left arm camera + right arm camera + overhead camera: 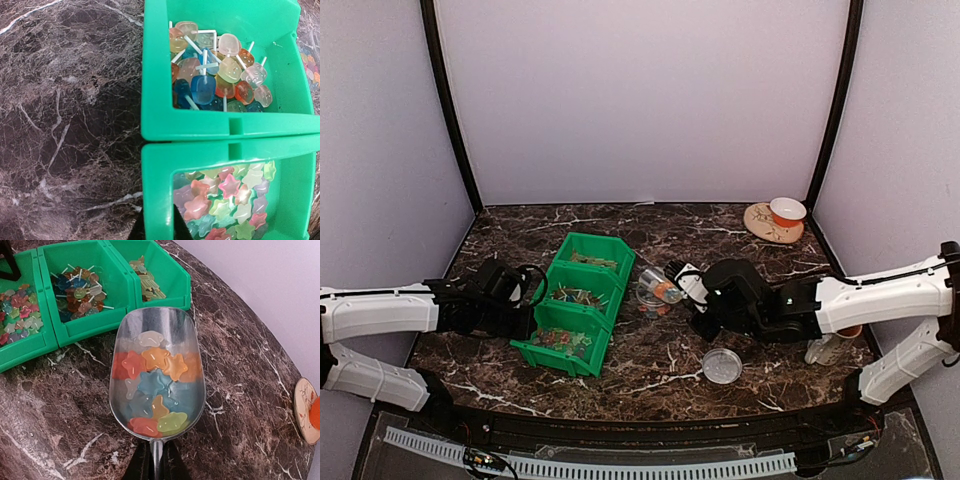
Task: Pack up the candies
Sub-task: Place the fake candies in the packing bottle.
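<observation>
Three joined green bins (578, 300) hold candies: stars (230, 200), lollipops (215, 75) and yellowish sticks (145, 282). My left gripper (160, 225) is shut on the near wall of the star bin (160, 170); in the top view it (525, 305) sits at the bins' left side. My right gripper (156, 460) is shut on the handle of a metal scoop (150, 322) filled with several star candies (155, 382), held level over the table right of the bins. In the top view this gripper (695, 290) is beside a clear jar (653, 292).
The jar's round lid (722, 366) lies on the table near the front. A saucer (765, 225) with an orange cup (787, 211) stands at the back right. A white mug-like thing (828, 349) is partly hidden under the right arm.
</observation>
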Robot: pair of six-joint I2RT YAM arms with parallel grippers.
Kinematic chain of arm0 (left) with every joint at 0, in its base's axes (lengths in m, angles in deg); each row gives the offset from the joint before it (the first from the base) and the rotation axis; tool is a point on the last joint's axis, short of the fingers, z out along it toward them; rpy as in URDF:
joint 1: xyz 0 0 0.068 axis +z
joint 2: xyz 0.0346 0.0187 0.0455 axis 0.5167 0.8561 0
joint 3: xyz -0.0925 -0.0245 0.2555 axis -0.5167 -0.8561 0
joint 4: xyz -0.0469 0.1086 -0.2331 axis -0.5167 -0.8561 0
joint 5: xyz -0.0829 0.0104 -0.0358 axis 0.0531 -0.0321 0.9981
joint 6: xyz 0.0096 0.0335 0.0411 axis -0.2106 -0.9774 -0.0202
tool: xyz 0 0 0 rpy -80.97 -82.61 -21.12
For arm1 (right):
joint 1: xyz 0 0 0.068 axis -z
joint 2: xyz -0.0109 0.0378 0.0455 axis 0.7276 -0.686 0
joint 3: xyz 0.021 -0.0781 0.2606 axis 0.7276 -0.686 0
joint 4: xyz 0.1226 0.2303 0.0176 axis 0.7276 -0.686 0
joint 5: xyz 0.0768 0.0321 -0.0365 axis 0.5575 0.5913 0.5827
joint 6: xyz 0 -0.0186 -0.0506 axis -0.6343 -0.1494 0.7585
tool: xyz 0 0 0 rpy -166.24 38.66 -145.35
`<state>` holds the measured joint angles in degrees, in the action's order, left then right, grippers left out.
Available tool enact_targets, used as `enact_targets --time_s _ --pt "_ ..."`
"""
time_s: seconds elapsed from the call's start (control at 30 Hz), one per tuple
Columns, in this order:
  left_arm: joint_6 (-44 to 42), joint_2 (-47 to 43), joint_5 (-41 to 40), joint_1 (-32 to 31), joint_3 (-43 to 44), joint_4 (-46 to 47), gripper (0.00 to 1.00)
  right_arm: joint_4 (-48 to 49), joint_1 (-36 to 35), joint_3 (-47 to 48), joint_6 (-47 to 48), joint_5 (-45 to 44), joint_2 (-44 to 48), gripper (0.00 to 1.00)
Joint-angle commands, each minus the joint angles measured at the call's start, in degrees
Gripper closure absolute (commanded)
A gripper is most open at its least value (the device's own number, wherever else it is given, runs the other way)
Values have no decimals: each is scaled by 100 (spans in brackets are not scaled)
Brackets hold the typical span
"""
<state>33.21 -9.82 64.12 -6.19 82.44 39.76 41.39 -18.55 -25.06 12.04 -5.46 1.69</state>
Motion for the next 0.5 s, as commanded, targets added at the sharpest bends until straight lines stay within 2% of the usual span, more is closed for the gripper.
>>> enact_targets --time_s 0.0,0.27,0.47 --pt "109 -66 -21 -12 131 617 100 -943 46 525 -318 -229 -35 100" --pt "126 19 36 -10 148 686 100 -2081 54 1090 -560 -207 -259 100" --pt "122 55 66 -14 166 723 100 -2547 63 1368 -587 -233 -430 100"
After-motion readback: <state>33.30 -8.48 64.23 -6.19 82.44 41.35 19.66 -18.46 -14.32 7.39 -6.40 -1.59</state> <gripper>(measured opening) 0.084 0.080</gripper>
